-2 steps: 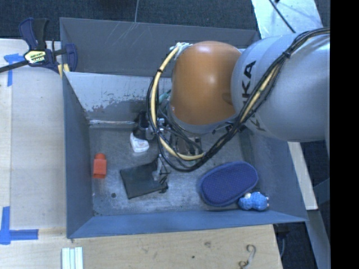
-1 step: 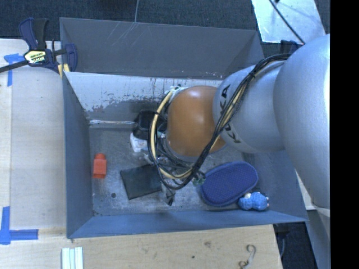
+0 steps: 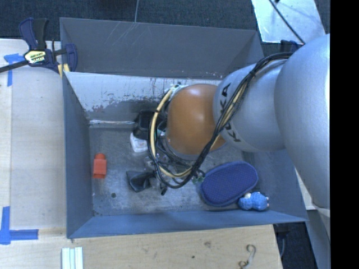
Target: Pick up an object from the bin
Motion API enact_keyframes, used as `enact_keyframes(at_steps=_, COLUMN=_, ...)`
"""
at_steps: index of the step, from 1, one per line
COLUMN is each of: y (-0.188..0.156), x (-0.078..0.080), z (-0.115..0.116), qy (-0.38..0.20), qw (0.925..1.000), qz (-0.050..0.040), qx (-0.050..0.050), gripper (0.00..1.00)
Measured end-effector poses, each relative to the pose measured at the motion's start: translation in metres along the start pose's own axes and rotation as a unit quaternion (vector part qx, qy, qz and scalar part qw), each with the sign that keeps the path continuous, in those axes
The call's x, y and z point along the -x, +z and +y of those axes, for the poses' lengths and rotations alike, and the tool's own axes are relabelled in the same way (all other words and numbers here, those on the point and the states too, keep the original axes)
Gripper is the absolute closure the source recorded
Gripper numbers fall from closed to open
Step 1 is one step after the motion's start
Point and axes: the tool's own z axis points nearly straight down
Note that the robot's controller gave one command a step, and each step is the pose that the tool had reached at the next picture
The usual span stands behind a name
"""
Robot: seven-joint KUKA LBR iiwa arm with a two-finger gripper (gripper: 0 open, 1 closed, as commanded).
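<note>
My gripper (image 3: 156, 171) is low in the middle of the bin, mostly hidden under the arm's orange cover and cables. A small black thing (image 3: 138, 180) lies on the floor right at its left side; whether it touches the gripper I cannot tell. Just behind it sits a white thing with a dark label (image 3: 138, 143), and behind that a black object (image 3: 145, 119) near the back wall. An orange block (image 3: 100, 165) stands apart on the left of the floor.
A blue oval pad (image 3: 229, 182) lies at the front right, with a small light-blue toy (image 3: 253, 201) at its front edge. The arm covers the bin's right half. Bare floor lies between the orange block and the gripper.
</note>
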Motion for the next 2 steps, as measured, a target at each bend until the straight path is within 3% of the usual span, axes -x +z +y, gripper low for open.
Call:
enact_keyframes(at_steps=1, y=-0.120, x=-0.014, z=-0.008, qy=-0.009, qw=1.0000, qz=-0.0033, qx=-0.001, gripper=1.00)
enact_keyframes(at_steps=2, y=0.006, x=-0.031, z=-0.021, qy=-0.280, qw=0.9601, qz=0.0009, qx=0.001, gripper=1.00)
